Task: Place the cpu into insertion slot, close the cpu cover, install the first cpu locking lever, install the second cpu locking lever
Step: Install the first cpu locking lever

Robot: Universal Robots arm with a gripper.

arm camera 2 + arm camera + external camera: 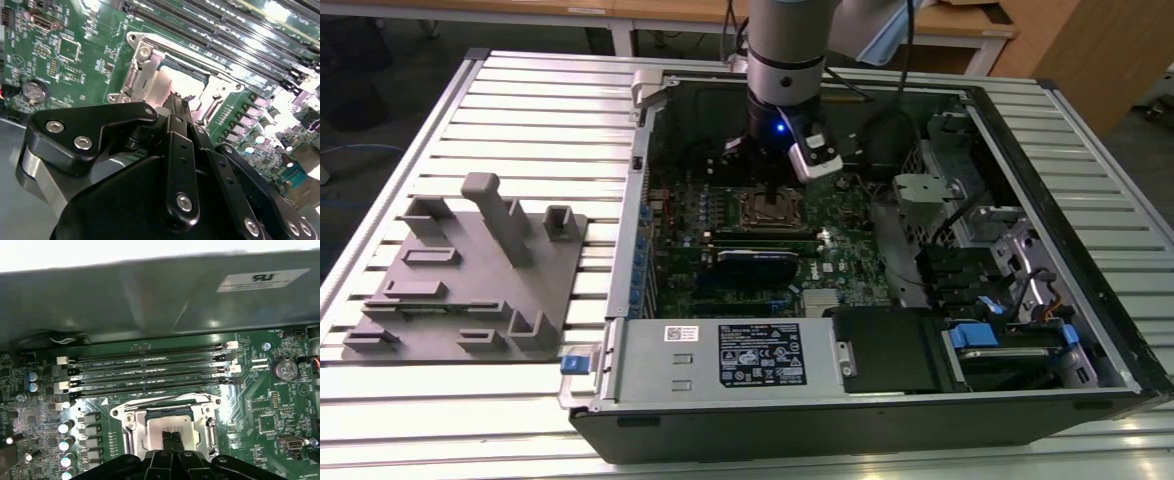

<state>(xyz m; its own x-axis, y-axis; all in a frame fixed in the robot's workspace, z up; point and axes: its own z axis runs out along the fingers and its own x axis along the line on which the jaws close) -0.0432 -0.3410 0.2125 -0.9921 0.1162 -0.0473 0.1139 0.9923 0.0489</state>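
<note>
Gripper (173,436): black linkage filling the lower frame in both wrist views; fingers pressed together, tips down on the chip's metal top, clamping nothing visible.

Cpu (169,429): dull silver square, lower centre of the first wrist view, seated flat inside the insertion slot (167,426). Placement judged done.

Cpu cover (145,75): silver frame plate, centre of the second wrist view, lying down around the chip; judged closed, or nearly so.

Locking levers: too fine to tell latched from free; both installs judged outstanding.

Memory slots (150,372): long black rows beyond the socket, mid-frame.

Computer case (720,395): open, on the table (520,100), exterior view.
</note>
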